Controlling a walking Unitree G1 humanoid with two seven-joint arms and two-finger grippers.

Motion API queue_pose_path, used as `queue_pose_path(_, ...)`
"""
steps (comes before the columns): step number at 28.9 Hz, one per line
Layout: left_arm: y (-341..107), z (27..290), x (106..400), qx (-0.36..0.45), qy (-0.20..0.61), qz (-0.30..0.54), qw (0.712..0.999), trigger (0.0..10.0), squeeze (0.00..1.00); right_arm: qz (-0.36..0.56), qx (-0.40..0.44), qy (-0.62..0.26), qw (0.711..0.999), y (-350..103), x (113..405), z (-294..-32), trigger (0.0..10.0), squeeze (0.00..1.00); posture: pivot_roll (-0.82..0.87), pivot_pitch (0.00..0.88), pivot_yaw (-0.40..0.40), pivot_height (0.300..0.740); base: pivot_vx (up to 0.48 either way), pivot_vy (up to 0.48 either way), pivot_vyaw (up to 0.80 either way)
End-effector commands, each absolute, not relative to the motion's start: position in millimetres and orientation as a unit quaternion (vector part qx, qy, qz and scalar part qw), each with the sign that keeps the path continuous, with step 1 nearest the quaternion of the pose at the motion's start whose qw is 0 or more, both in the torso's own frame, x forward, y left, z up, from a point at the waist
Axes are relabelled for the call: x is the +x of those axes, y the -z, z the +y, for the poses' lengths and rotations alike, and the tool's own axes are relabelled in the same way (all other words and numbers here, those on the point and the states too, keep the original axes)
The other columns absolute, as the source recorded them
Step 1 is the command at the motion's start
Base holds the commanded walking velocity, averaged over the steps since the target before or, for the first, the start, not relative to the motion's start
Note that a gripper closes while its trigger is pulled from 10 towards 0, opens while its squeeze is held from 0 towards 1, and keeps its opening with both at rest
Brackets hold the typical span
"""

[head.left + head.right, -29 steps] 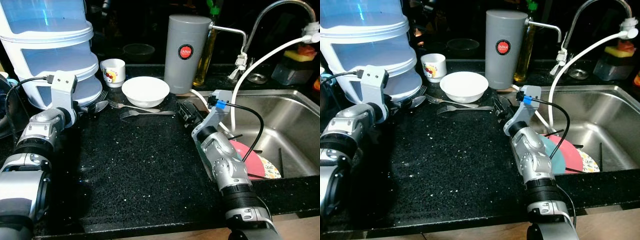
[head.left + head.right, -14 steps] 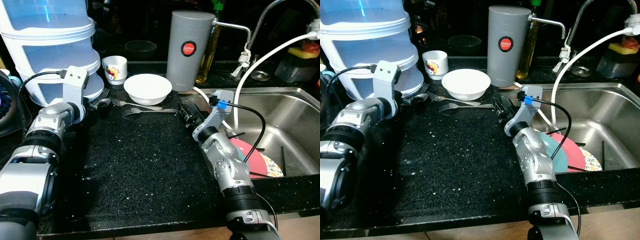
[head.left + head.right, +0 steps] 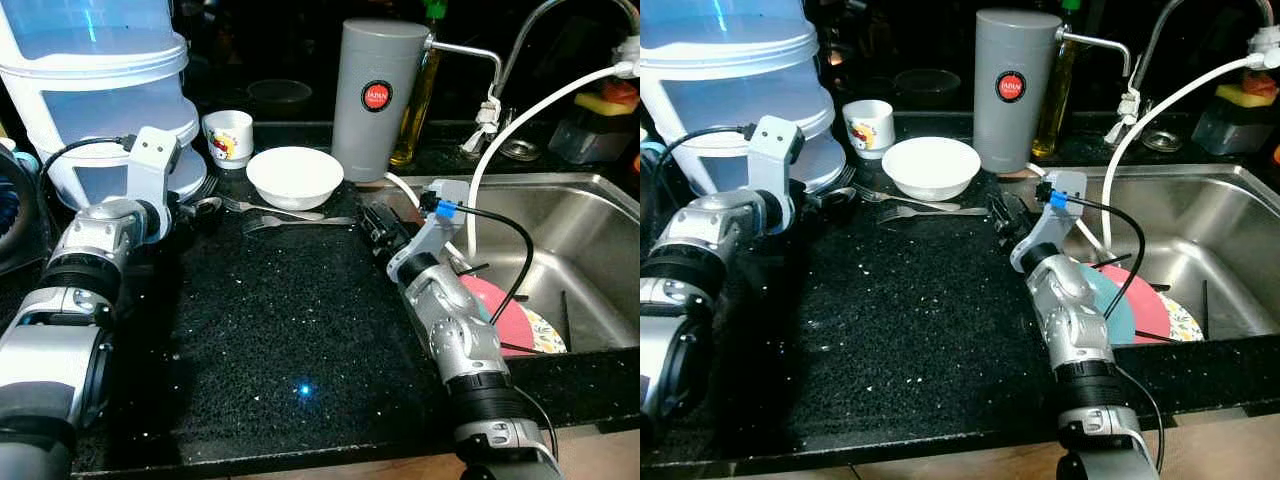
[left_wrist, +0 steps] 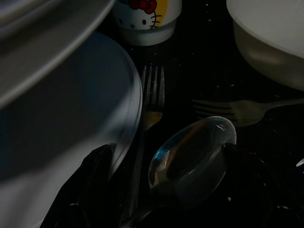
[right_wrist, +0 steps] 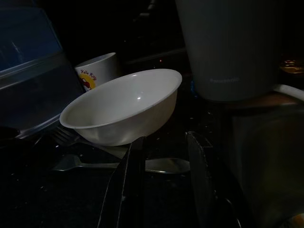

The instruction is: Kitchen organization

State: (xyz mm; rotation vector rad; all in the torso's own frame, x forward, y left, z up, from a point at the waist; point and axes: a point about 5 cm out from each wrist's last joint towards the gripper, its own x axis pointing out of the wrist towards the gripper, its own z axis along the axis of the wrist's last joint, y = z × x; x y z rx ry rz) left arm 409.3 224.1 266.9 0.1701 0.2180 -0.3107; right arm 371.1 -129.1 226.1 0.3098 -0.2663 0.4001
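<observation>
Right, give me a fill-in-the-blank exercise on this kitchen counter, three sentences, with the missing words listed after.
1. The left gripper has its two black fingers either side of a shiny metal ____.
2. The white ceramic bowl sits on the black speckled counter just left of the tall ____ cylindrical canister.
3. The pink round plate lies inside the steel ____.

Missing words: spoon; grey; sink

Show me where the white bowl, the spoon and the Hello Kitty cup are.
white bowl [image 3: 294,176], left eye view, middle of its inside.
spoon [image 4: 192,156], left wrist view, centre of its shiny bowl.
Hello Kitty cup [image 3: 227,139], left eye view, its printed side.
</observation>
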Motion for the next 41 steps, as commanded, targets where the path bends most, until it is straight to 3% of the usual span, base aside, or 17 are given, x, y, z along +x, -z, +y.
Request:
queue_pose_path(1, -255, 227, 407, 0.075, 0.164, 0.139, 0.974, 10.0, 0.0, -0.13, 0.153, -0.195, 0.96, -225, 370, -131, 10.0, 0.0, 0.05, 0.119, -0.006, 0.74, 0.0, 0.0, 0.0)
queue_pose_path(6, -263, 225, 404, 0.08, 0.173, 0.131, 0.973, 10.0, 0.0, -0.131, 0.152, -0.195, 0.96, -226, 370, -131, 10.0, 0.0, 0.06, 0.12, -0.008, 0.74, 0.0, 0.0, 0.0)
queue_pose_path(14, -308, 234, 401, 0.131, 0.098, -0.053, 0.985, 10.0, 0.0, -0.133, 0.154, -0.197, 0.959, -228, 371, -131, 10.0, 0.0, 0.06, 0.125, -0.012, 0.74, 0.0, 0.0, 0.0)
queue_pose_path(16, -307, 234, 401, 0.13, 0.1, -0.051, 0.985, 10.0, 0.0, -0.132, 0.155, -0.197, 0.959, -228, 371, -131, 10.0, 0.0, 0.06, 0.125, -0.012, 0.74, 0.0, 0.0, 0.0)
queue_pose_path(20, -279, 231, 397, 0.139, 0.152, 0.04, 0.978, 10.0, 0.0, -0.131, 0.155, -0.197, 0.959, -227, 371, -132, 10.0, 0.0, 0.06, 0.128, -0.012, 0.74, 0.0, 0.0, 0.0)
queue_pose_path(29, -264, 223, 390, 0.109, 0.224, 0.072, 0.966, 10.0, 0.0, -0.131, 0.155, -0.196, 0.959, -227, 372, -133, 10.0, 0.0, 0.06, 0.126, -0.013, 0.74, 0.0, 0.0, 0.0)
queue_pose_path(41, -254, 239, 386, 0.162, 0.197, 0.106, 0.961, 10.0, 0.0, -0.13, 0.155, -0.198, 0.959, -227, 373, -133, 10.0, 0.0, 0.06, 0.126, -0.015, 0.74, 0.0, 0.0, 0.0)
